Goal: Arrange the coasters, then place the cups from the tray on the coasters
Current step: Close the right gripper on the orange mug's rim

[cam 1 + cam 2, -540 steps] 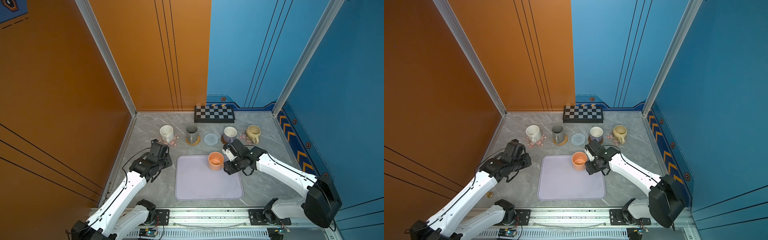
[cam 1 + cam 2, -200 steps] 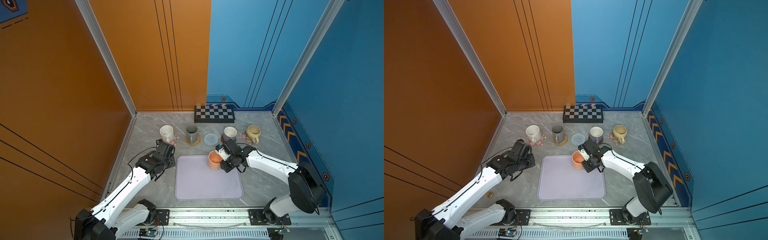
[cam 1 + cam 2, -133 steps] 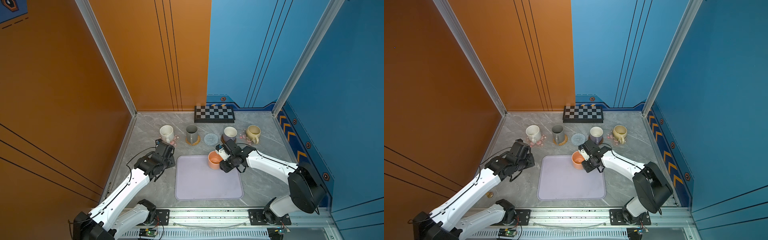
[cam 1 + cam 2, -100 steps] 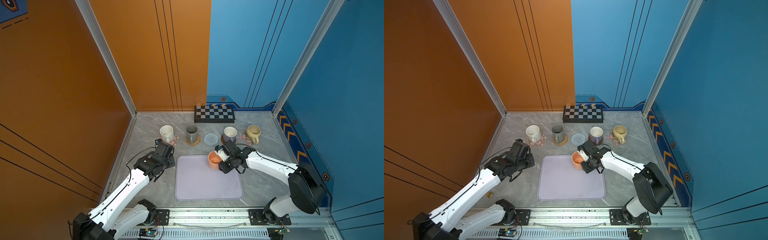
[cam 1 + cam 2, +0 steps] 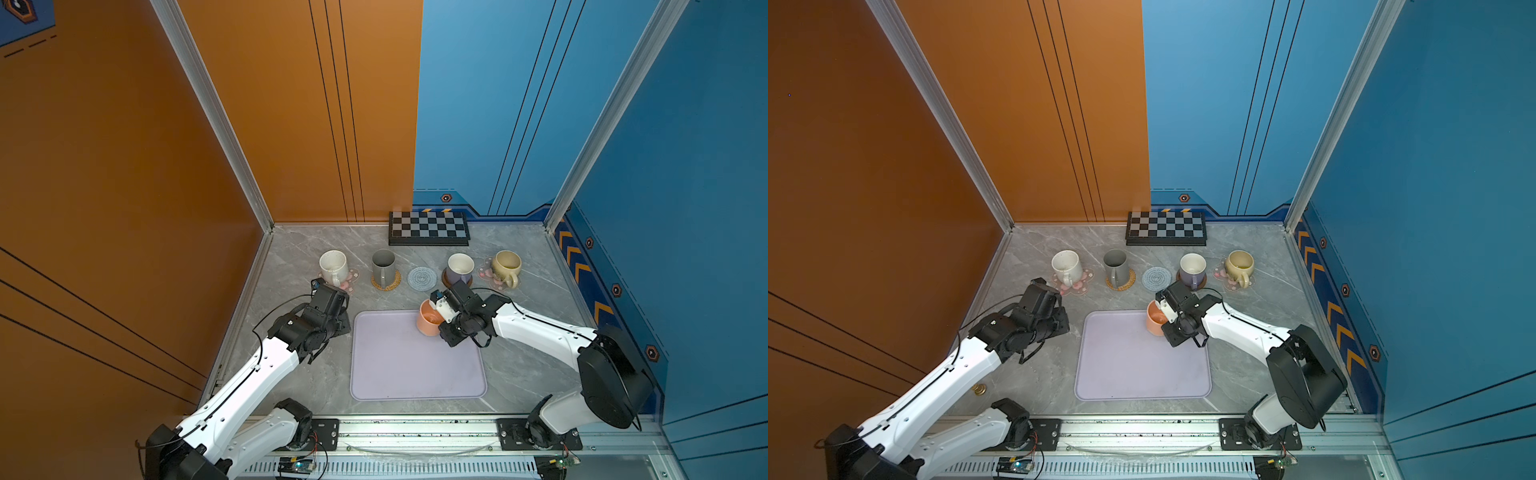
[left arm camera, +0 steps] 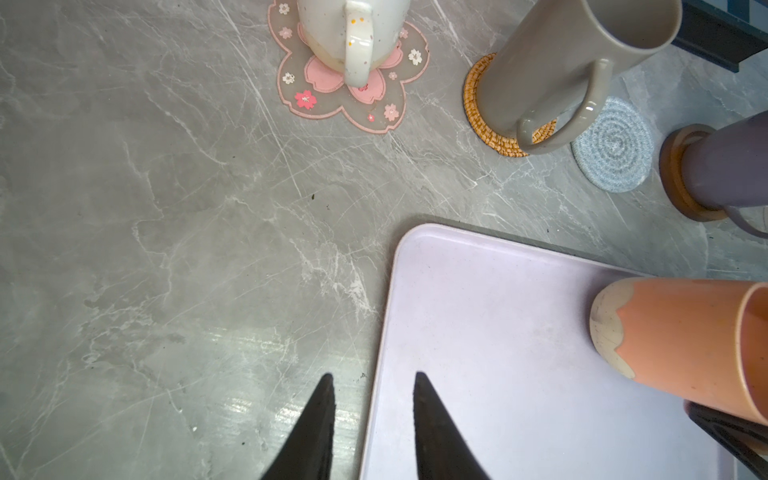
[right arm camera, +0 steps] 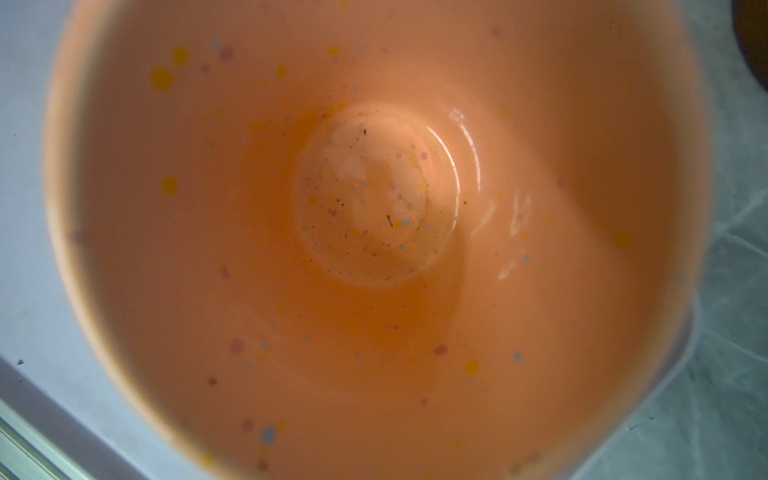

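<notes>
The orange cup stands at the far edge of the lavender tray. My right gripper sits over its right rim. The right wrist view looks straight down into the orange cup, and the fingers are hidden. The white cup, grey cup, lavender cup and beige cup each stand on a coaster. The grey-blue spiral coaster is bare. My left gripper is open over the tray's left edge, holding nothing.
A black-and-white checkerboard lies against the back wall behind the row of cups. Orange and blue walls close in the sides of the grey marble table. A metal rail runs along the front edge.
My right gripper has moved left from beside the orange cup onto its right rim. The left gripper has edged slightly toward the tray. The cups have not moved.
</notes>
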`<act>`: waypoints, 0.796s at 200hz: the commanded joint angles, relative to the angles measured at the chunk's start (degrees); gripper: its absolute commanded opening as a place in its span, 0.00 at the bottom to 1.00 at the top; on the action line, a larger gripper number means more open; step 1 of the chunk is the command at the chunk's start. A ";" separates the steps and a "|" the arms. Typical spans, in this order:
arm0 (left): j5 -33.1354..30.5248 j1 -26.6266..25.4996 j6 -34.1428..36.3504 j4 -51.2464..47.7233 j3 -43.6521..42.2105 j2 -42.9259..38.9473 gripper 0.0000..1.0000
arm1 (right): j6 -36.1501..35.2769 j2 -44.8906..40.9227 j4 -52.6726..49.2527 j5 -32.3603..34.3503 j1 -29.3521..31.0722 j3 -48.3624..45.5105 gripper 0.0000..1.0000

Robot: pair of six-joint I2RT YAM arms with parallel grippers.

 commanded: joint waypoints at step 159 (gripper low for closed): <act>-2.12 -1.48 -0.43 -1.37 1.13 0.58 0.33 | -4.44 1.02 -9.65 5.08 3.91 4.64 0.00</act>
